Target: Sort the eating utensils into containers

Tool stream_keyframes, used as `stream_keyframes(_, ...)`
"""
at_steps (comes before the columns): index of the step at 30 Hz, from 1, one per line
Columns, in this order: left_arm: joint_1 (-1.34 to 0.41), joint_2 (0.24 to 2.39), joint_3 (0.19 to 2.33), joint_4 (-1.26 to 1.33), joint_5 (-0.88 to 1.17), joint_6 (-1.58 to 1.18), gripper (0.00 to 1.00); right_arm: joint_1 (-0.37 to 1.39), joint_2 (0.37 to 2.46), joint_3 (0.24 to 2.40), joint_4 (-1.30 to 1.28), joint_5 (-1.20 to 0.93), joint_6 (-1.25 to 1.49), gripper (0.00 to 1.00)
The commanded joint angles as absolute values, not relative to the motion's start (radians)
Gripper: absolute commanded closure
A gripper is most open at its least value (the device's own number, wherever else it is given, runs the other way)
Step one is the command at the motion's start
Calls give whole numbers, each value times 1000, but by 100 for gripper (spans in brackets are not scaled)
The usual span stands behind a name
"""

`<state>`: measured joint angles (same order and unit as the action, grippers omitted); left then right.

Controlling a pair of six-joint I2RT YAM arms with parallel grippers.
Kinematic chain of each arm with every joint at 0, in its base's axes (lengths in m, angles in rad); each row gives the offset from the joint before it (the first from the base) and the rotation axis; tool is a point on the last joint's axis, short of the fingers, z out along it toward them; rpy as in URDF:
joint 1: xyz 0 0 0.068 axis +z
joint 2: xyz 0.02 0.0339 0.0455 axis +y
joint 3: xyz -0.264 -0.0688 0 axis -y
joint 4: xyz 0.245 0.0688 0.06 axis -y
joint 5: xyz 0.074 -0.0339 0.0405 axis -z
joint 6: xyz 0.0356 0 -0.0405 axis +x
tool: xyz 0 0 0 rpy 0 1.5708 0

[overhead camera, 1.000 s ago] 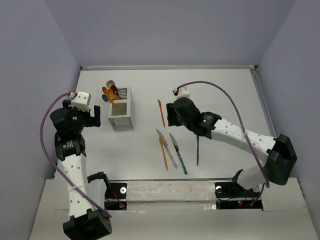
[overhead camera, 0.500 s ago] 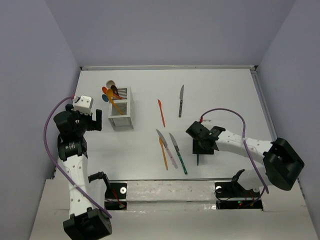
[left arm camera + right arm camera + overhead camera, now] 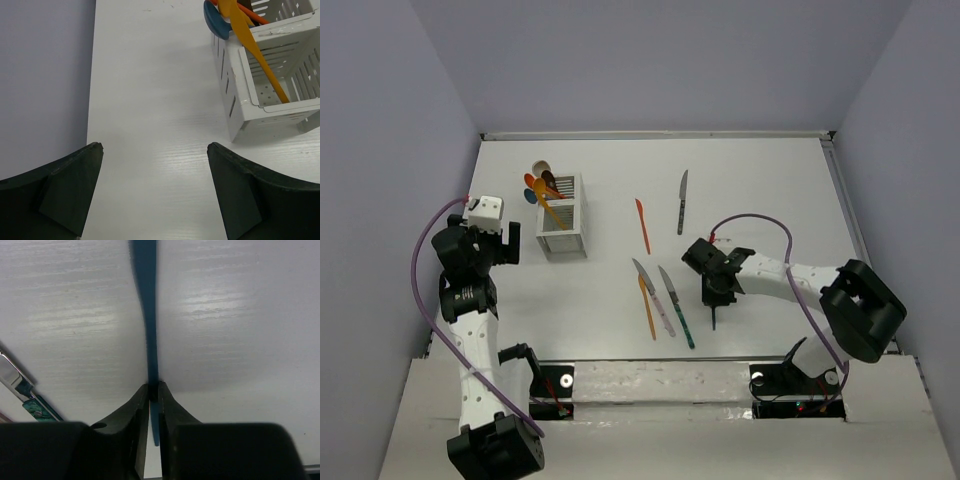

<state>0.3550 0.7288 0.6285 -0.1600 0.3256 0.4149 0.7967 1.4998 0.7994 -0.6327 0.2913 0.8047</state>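
Lavender walls (image 3: 650, 60) enclose a white table (image 3: 760, 180) on three sides. At its left edge the left gripper (image 3: 155, 150) hangs with its jaws spread wide and nothing between them. Its wrist view and the overhead view both let us look into the white slatted caddy (image 3: 234, 107), which stands at 2 o'clock from those jaws, apart from them. An orange spoon (image 3: 254, 47) leans across it, handle end down in a compartment with a perforated floor.

From above, the caddy sits at 10 o'clock from the table's middle, its far end bristling with orange, blue, brown and beige spoons (image 3: 542, 183). To its right lie an orange knife (image 3: 642, 225) and, at 2 o'clock from that, a silver-bladed knife (image 3: 682, 203). Nearer us three utensils lie almost side by side: an orange one (image 3: 648, 312), a pink-handled knife (image 3: 658, 306) and a teal-handled knife (image 3: 678, 311).

At 3 o'clock from them the right gripper (image 3: 154, 389) is closed on a blue utensil (image 3: 146, 315). The overhead view hides the grip under the wrist. The right wrist view shows both fingertips pinching the slim handle, a short end sticking out toward 6 o'clock and the rest running to 12 o'clock, where it widens. Spoon or knife, we cannot tell. The teal-handled knife's blade and marbled handle cross that view's 8 o'clock corner.
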Motion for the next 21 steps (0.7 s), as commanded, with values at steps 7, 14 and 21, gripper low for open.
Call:
stream_keyframes(7,356,716,617,-97,287,434,1,787,1519,787,-607,383,781,100)
stream_keyframes(14,356,718,614,-74,288,402,1,787,1231,854,-360,427,461,100)
stream_keyframes(21,356,730,600,-40,247,362,1,818,1185,896,544,159,60,100)
